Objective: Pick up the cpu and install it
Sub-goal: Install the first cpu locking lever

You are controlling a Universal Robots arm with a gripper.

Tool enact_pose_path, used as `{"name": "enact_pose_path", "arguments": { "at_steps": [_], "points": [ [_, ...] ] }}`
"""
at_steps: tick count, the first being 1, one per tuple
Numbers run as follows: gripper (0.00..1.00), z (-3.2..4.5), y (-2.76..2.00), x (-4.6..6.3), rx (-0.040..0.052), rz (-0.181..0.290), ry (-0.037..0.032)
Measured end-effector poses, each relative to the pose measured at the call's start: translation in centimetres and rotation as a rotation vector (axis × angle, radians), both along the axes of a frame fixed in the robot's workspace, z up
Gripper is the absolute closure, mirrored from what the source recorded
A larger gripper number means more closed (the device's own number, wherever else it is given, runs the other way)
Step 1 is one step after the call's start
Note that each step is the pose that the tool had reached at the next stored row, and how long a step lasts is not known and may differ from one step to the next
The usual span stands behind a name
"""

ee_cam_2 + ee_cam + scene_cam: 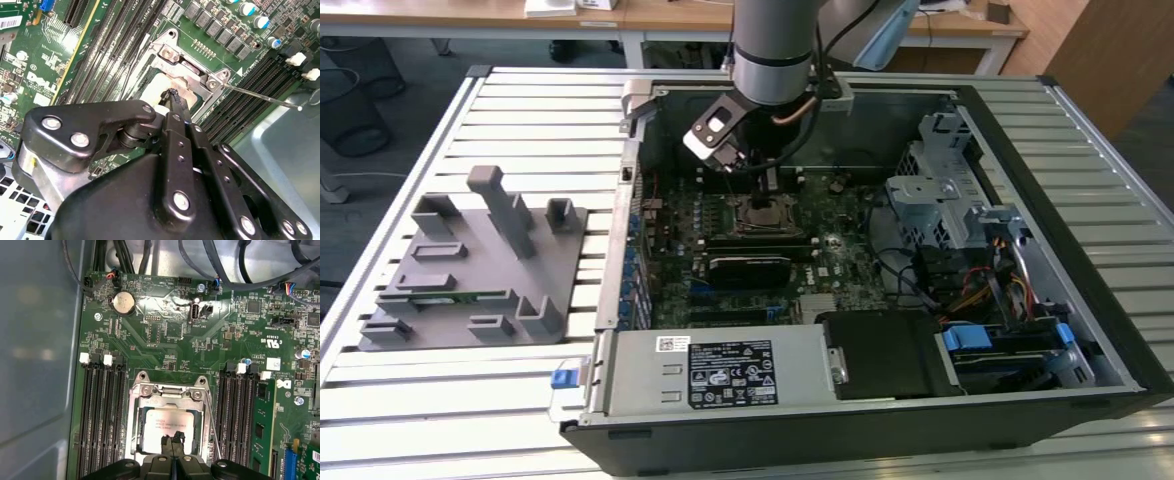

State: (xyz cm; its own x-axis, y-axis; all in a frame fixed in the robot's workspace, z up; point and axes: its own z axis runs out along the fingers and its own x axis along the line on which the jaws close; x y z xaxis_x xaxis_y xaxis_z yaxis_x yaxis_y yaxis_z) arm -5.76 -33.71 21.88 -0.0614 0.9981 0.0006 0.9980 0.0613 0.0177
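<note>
The cpu [162, 424] lies flat inside the open socket frame [145, 390] on the green motherboard, its silver-grey top facing up. My gripper [173, 441] is directly over the chip's near edge, fingers pressed together with nothing between them, tips at or just above the chip. In the second wrist view the shut gripper [173, 94] points down at the pale cpu [161, 82]. The thin metal lever [260, 95] sticks out sideways from the socket. In the exterior view the arm hangs over the socket [761, 213] inside the computer case.
Black memory slots [100, 415] flank the socket on both sides, with a green memory stick [260, 430] in one. The case walls [1067, 210], drive cage [941, 190] and cables surround the board. A grey fixture [467, 265] sits at the exterior view's left.
</note>
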Motion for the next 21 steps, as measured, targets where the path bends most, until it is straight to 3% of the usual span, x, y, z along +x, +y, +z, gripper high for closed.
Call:
{"name": "enact_pose_path", "arguments": {
  "at_steps": [13, 21],
  "points": [
    [0.89, 1.04, 0.0, 0.0, 0.0002, 0.0, 0.0017],
    [0.89, 2.94, 0.0, 0.0, 0.0001, 0.0, 0.0022]
  ]
}}
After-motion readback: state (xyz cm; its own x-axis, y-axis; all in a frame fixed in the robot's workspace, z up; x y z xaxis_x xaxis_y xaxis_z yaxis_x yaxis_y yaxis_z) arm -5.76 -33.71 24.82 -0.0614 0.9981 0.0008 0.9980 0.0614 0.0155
